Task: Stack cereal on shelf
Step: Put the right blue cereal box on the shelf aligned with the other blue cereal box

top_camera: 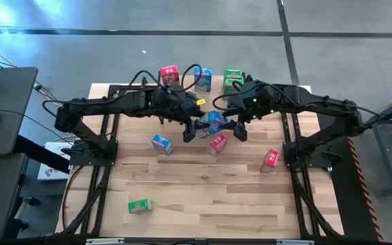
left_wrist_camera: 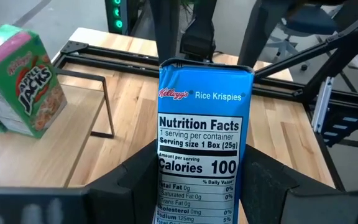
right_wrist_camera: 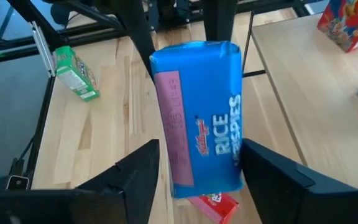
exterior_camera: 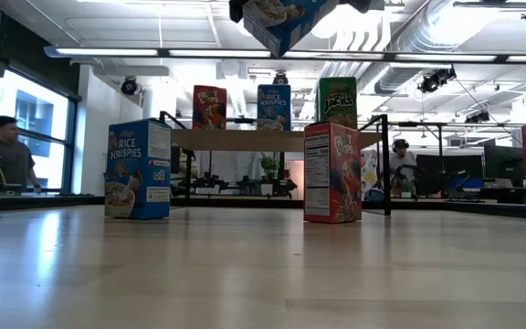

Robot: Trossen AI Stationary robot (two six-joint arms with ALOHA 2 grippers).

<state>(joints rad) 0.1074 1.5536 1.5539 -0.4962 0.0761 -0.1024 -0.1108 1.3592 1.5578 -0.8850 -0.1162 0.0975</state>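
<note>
A blue Rice Krispies box (top_camera: 214, 121) hangs in the air above the table's middle, seen at the top of the low view (exterior_camera: 281, 20). My left gripper (left_wrist_camera: 199, 183) is shut on its near end. My right gripper (right_wrist_camera: 199, 171) is open, its fingers standing on either side of the opposite end. The shelf (exterior_camera: 245, 140) stands at the far edge with a red box (exterior_camera: 210, 107), a blue box (exterior_camera: 274, 107) and two green boxes (exterior_camera: 338, 102) upright on its plank. My left gripper pinches the blue box between its two fingers (left_wrist_camera: 135, 183), which lie on the two broad faces beside the nutrition panel (left_wrist_camera: 197, 146). It comes in from the table's left. The box is lifted clear and sits tilted in the low view. I cannot tell whether my right gripper's fingers (right_wrist_camera: 263, 168) touch the box.
On the table stand a blue box (top_camera: 160, 143), a red box (top_camera: 218, 143) below the grippers, and another red box (top_camera: 271, 159). A green box (top_camera: 140, 205) lies near the near-left edge. People (exterior_camera: 7, 151) sit in the room beyond the table.
</note>
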